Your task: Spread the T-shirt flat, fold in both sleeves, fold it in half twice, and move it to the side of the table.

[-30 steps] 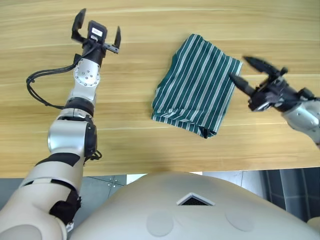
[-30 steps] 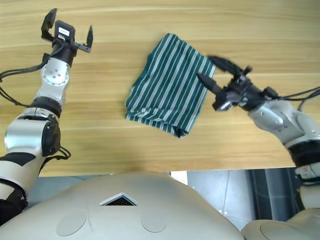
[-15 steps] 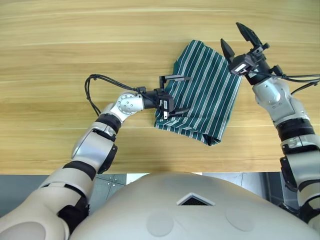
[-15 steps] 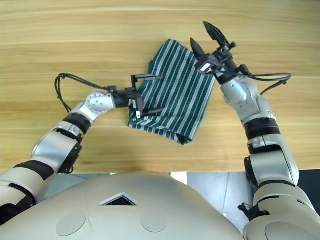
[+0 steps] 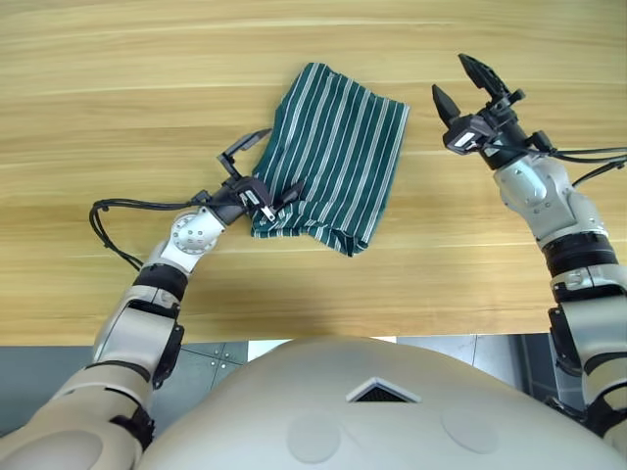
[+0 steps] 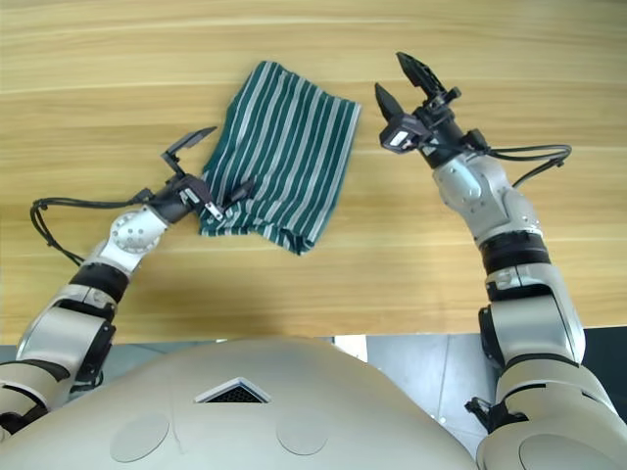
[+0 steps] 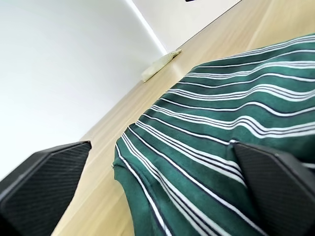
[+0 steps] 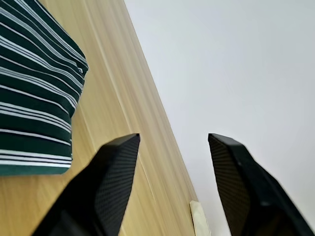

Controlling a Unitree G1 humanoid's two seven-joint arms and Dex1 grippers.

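T-shirt (image 5: 333, 162), left tool (image 5: 263, 172) at its edge

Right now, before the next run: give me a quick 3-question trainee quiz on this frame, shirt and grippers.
1. True or false: the right gripper is shut on the T-shirt.
2. Which gripper has its open fingers at the T-shirt's near left corner? A) left gripper B) right gripper C) both
3. Fill in: the T-shirt lies ____ on the table, not spread flat.
Key: 1 false: it is open and apart from the T-shirt, off its right side. 2 A. 3 folded.
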